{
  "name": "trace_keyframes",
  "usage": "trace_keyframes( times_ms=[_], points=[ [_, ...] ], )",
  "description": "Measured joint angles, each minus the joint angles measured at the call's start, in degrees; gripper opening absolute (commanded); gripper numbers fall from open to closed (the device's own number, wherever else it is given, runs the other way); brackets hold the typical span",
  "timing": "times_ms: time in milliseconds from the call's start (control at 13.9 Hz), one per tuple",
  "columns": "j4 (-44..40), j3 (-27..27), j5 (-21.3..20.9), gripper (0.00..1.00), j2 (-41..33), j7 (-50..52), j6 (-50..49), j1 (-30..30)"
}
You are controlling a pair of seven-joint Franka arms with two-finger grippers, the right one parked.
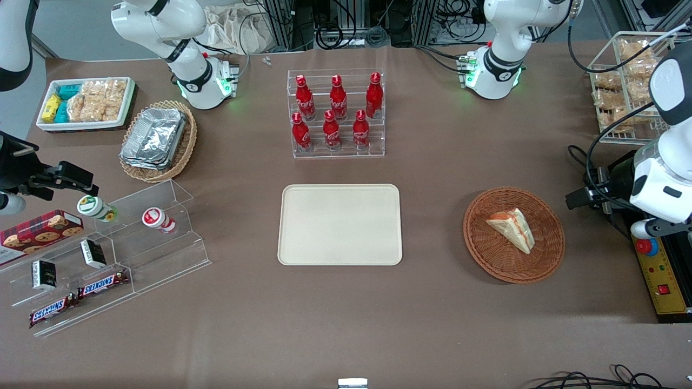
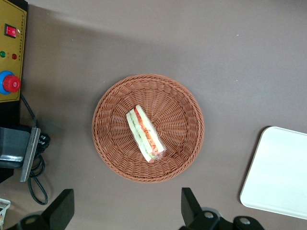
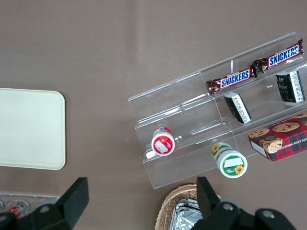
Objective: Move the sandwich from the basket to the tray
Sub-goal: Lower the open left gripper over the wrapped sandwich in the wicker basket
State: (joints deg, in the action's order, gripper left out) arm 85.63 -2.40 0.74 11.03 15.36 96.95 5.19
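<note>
Black two-finger gripper [image 2: 125, 211] of the left arm: fingers spread wide, holding nothing, hanging high above the round reddish-brown woven wicker basket [image 2: 117, 163], clear of its rim. Small triangular clear-wrapped sandwich [image 2: 145, 133], pale bread with orange-red and green layers, lying on its side inside the basket [image 1: 489, 254], near the middle. Flat rectangular cream-beige tray [image 1: 340, 224] with rounded corners, beside the basket toward the parked arm's end of the brown table [image 1: 346, 324], apart from it. Yellow control box [image 1: 660, 281] with red button, beside the basket toward the working arm's end.
</note>
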Motion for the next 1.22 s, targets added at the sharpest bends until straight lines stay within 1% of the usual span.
trace_keyframes(
  times_ms=[216,432,648,864,1008,1224],
  points=[
    [-0.04,-0.02,0.00,1.00,0.24,0.25,-0.20,-0.01],
    [-0.03,-0.14,0.05,1.00,1.79,5.02,-0.22,-0.98],
    [0.51,0.04,0.05,1.00,4.13,17.94,0.80,-1.06],
    [5.21,0.34,0.05,1.00,4.80,27.54,6.60,-0.98],
    [9.29,0.52,0.05,1.00,4.77,29.96,11.43,-0.80],
    [17.99,0.66,0.05,1.00,3.56,32.46,21.24,-0.03]
  ],
)
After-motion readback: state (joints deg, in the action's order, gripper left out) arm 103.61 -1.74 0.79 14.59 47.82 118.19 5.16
